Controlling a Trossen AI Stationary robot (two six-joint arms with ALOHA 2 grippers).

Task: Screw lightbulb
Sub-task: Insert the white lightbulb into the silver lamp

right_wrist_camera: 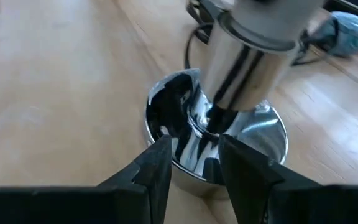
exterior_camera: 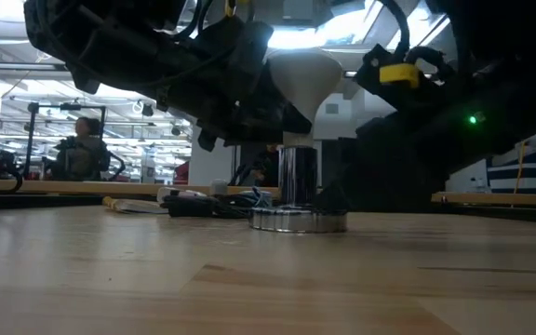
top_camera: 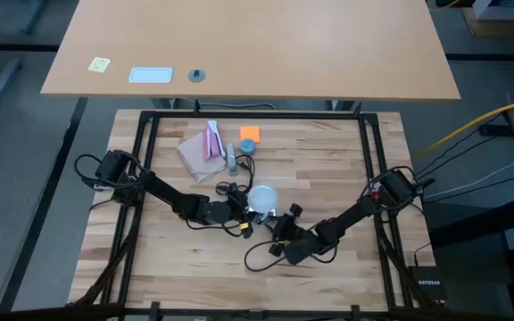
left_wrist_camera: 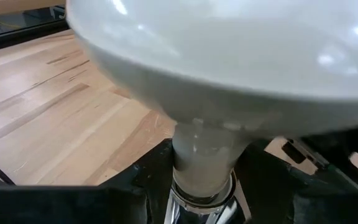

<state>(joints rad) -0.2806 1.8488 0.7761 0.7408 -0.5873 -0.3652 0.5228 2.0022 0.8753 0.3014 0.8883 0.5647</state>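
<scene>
Seen from above, the frosted white globe lightbulb (top_camera: 262, 198) sits mid-table, the left gripper (top_camera: 242, 212) at its 8 o'clock, nearer than the right gripper (top_camera: 284, 227) at 4 o'clock.

At table height, its axis stands upright over the chrome socket stand (exterior_camera: 298, 197).

Left wrist: jaws clasp the pale neck.

Right wrist: jaws stand narrowly parted, short of the stand's stem.

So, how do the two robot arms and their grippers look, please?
Both arms are dark, nearly black, jointed, with black cables running along them. The left gripper carries a small yellow mark. The right gripper has two flat, matte black fingers with rounded tips. A small red spot shows near the right arm's base.
</scene>
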